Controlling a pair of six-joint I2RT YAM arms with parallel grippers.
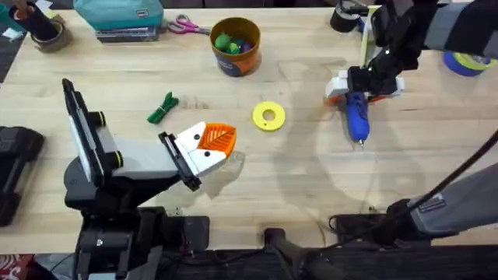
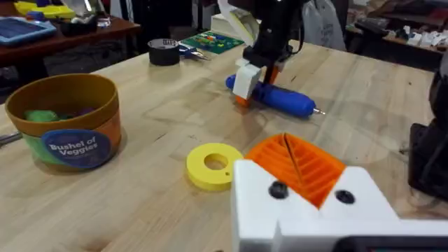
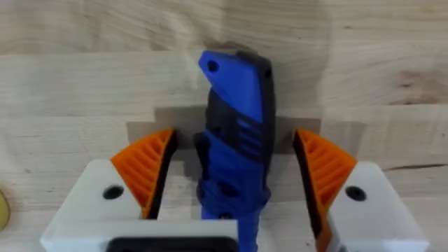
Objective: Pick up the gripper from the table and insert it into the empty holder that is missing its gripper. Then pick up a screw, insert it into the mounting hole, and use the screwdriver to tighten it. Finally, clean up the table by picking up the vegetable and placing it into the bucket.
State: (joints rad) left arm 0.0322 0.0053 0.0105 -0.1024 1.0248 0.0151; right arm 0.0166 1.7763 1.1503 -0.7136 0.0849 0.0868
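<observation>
Ribbed orange pads of right gripper straddle ridged blue screwdriver, open.

Blue screwdriver, green vegetable, orange-brown bucket, yellow disc

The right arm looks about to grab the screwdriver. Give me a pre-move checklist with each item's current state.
1. Right gripper fingers open on both sides of the screwdriver: ok, one orange pad on each side.
2. Fingers closed on the screwdriver: not ok, gaps show on both sides.
3. Screwdriver lying flat on the table: ok.
4. Left gripper away from the right arm's work area: ok, it rests near the yellow disc.
5. Screw seated in the mounting hole: cannot tell.
6. Green vegetable in the bucket: ok.
</observation>
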